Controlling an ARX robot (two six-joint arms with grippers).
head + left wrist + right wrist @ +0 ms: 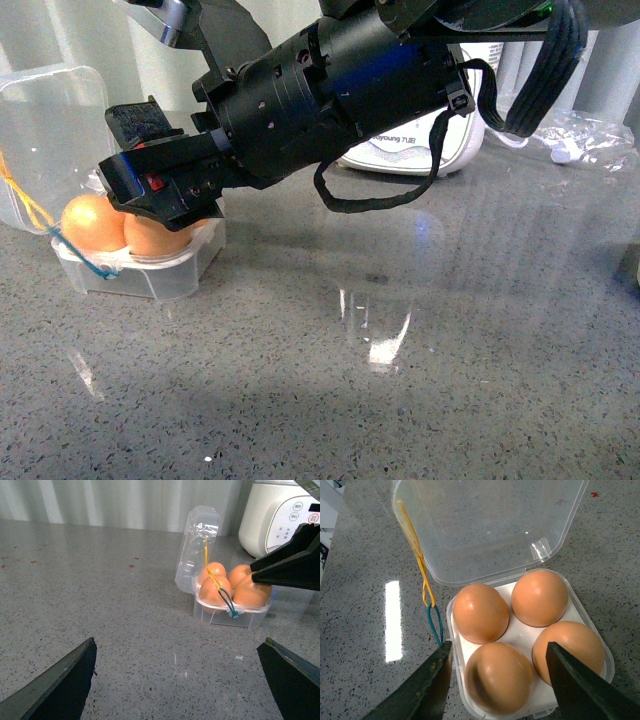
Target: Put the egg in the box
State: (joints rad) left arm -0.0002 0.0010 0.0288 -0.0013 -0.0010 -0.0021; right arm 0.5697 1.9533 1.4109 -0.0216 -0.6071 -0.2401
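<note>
right claw [498,645] spread wide, gripping nothing. the egg [500,677] sits between its fingers, seated in the box [522,635]. best bet: lift straight up, clear of the neighbouring eggs [539,597] and the lid [490,525].

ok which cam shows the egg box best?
Right wrist view: it looks down into the open box, with all four eggs seated. Left wrist view shows it side-on and smaller, right fingers overlapping. Front view: right arm hides most; two eggs visible.
</note>
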